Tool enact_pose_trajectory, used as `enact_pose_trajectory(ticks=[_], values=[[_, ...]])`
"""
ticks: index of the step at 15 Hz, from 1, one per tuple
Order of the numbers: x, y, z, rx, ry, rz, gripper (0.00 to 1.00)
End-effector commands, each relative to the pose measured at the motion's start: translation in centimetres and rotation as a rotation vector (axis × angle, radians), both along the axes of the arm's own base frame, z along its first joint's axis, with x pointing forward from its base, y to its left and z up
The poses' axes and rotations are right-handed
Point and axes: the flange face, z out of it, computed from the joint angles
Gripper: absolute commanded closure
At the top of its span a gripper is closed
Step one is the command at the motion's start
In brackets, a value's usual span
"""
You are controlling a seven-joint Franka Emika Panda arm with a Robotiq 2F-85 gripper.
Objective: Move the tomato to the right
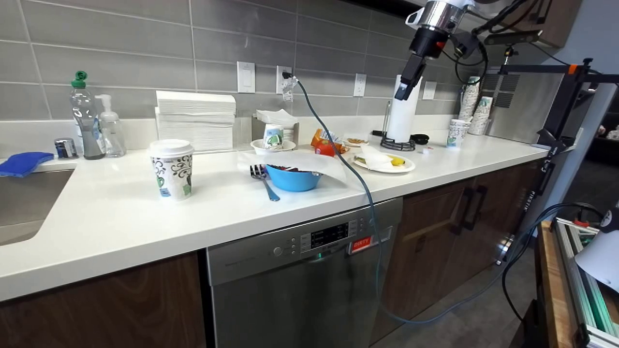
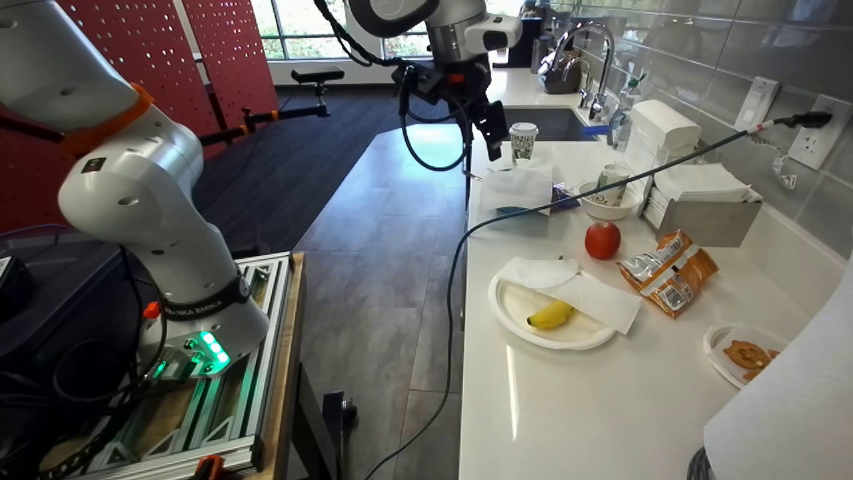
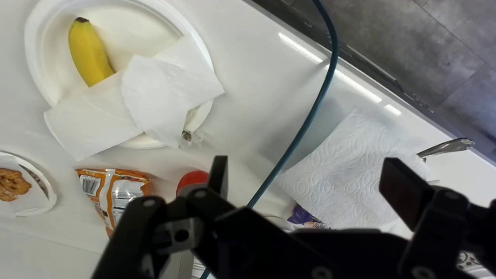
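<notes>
Above the counter, gripper with jaws wide apart, clear of the tomato.

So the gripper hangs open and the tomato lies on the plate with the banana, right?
Not quite: the tomato is off the plate, sitting on the counter beside it, as an exterior view shows. The banana is on the plate, and the gripper hangs open.
</notes>
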Motion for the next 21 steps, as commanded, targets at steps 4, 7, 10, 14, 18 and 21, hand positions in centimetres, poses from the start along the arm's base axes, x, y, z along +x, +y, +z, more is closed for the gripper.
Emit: enact_pose_trajectory(ticks=[4,7,10,14,18,21], values=[[6.2,-1.4,-3.5,-0.023,-0.108,0.109,0.00],[8.8,-2.7,-5.3,-0.004,-0.109,0.194,0.00],[11.2,-3.6,-7.2,0.009,-0.093,0.313,0.00],[14.3,-6.0,-10.5,-0.016,-0.098,0.334,0.00],[17.4,-6.9,-12.9,-0.015,-0.130,0.349,0.00],[16.8,-6.7,-12.8,-0.009,-0.104,0.328,0.00]])
